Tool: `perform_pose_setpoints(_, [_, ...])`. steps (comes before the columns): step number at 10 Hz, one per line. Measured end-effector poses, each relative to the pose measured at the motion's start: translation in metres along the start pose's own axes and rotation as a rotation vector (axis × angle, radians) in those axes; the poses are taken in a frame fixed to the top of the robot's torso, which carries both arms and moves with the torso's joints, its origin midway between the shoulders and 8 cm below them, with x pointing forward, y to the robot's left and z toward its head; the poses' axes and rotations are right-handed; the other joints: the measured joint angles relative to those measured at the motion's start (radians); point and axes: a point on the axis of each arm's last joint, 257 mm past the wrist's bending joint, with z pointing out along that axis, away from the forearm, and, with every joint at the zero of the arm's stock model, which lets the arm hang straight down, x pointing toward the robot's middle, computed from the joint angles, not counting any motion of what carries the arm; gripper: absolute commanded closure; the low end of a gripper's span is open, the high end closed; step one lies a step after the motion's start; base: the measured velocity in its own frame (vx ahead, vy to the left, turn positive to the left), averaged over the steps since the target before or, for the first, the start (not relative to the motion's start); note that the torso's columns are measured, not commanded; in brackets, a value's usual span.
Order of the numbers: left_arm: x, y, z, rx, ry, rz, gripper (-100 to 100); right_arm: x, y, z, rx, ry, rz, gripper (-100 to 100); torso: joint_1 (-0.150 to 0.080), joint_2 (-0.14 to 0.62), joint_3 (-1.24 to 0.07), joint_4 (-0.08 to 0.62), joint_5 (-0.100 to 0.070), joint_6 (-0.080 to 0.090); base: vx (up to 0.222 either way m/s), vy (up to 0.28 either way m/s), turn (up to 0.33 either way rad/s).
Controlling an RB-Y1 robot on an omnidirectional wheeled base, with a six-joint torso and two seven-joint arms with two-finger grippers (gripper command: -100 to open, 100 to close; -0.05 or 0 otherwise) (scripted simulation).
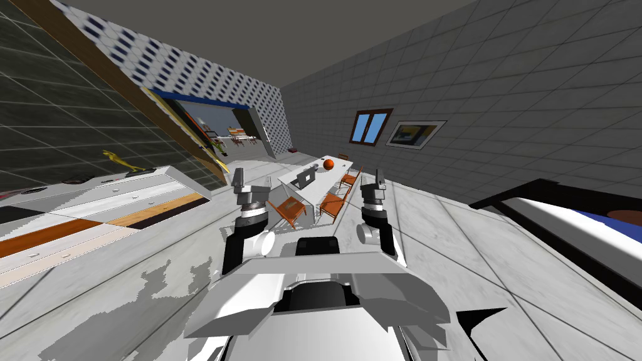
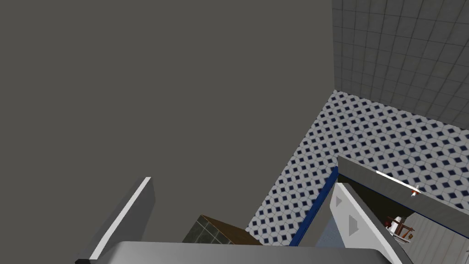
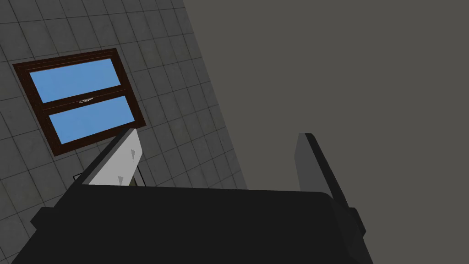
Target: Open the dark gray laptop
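Grey laptop (image 1: 305, 178) on far table (image 1: 321, 180)

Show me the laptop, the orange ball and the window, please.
laptop (image 1: 305, 178), head view, on the middle of its dark body.
orange ball (image 1: 328, 164), head view, on the middle of its round face.
window (image 3: 84, 101), right wrist view, on the bar between its two blue panes.

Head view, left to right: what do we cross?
drawer unit → left gripper → laptop → orange ball → right gripper → framed picture → bed
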Motion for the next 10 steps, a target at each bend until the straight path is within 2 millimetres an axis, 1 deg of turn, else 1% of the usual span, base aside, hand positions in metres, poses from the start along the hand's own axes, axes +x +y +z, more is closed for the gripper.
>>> perform_pose_setpoints(1, [0.0,0.0,0.0,0.0,0.0,0.0,0,0.0,0.0,0.0,0.0,0.0,0.0,0,0.0,0.04,-0.082,0.041,0.0,0.0,0.0,0.0,0.0])
perform_pose_setpoints(2, [0.0,0.0,0.0,0.0,0.0,0.0,0,0.0,0.0,0.0,0.0,0.0,0.0,0,0.0,0.104,-0.209,0.105,0.0,0.0,0.0,0.0,0.0])
perform_pose_setpoints(9, [0.0,-0.0002,0.0,0.0,0.0,0.0,0,0.0,0.0002,0.0001,0.0,0.0,0.0,0,0.0,0.618,-1.234,0.617,0.0,0.0,0.0,0.0,0.0])
perform_pose_setpoints(10, [0.0,-0.0002,0.0,0.0,0.0,0.0,-100,0.0,0.0002,0.0001,0.0,0.0,0.0,0,0.0,0.691,-1.382,0.691,0.0,0.0,0.019,0.012,-0.065])
